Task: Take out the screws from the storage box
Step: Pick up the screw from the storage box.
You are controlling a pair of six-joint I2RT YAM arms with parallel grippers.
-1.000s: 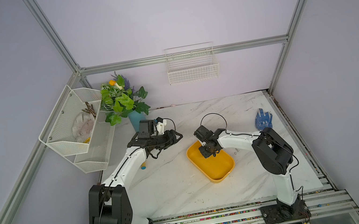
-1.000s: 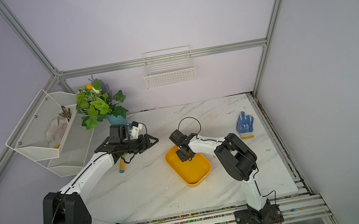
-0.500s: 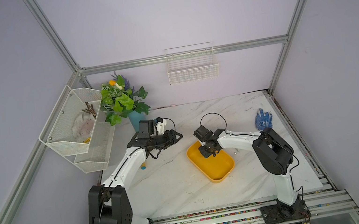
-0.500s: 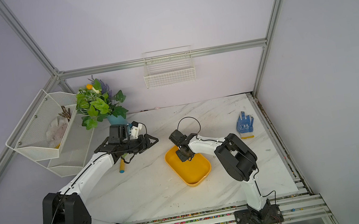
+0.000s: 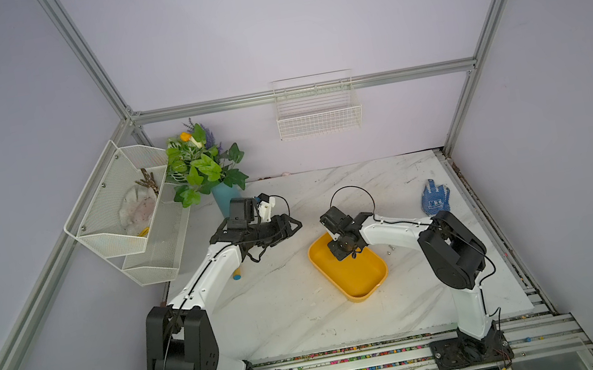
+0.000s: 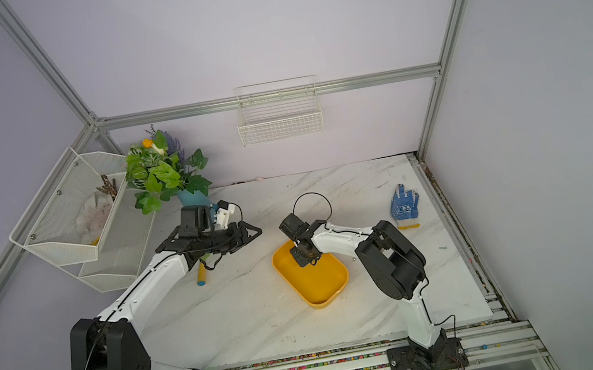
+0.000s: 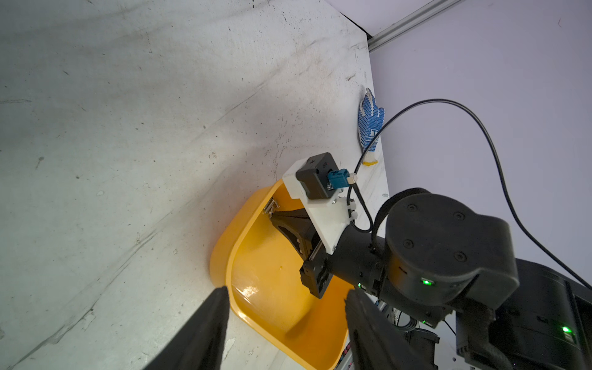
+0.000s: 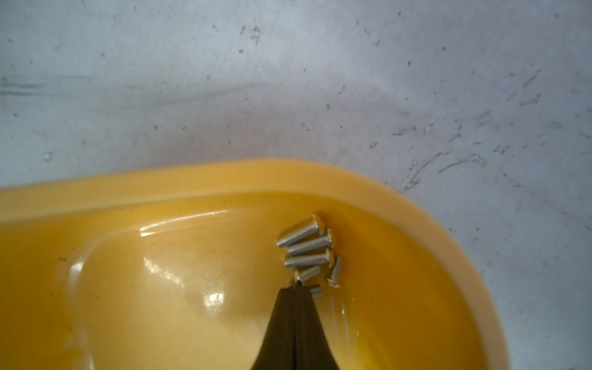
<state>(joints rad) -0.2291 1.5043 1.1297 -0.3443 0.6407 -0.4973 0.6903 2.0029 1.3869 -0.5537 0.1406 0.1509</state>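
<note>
The yellow storage box (image 5: 359,277) (image 6: 319,284) lies mid-table. Several small silvery screws (image 8: 307,246) cluster in one rounded corner of the storage box (image 8: 224,179), also seen as screws (image 7: 270,206) in the left wrist view. My right gripper (image 8: 296,287) (image 5: 342,255) reaches down into that corner, shut, its tips touching the head of one screw; a real pinch does not show. My left gripper (image 5: 295,227) (image 7: 286,292) hovers open to the left of the box, holding nothing. Two loose screws (image 5: 389,250) lie on the table right of the box.
A blue dotted glove (image 5: 434,197) lies at the back right. A plant in a blue vase (image 5: 222,202) and a white mesh rack (image 5: 128,214) stand at the left. A wire basket (image 5: 317,113) hangs on the back wall. A yellow stick with a blue end (image 6: 202,275) lies under the left arm.
The right gripper's jaws have closed at the screw cluster in the box corner. Both arms have stayed almost in place.
</note>
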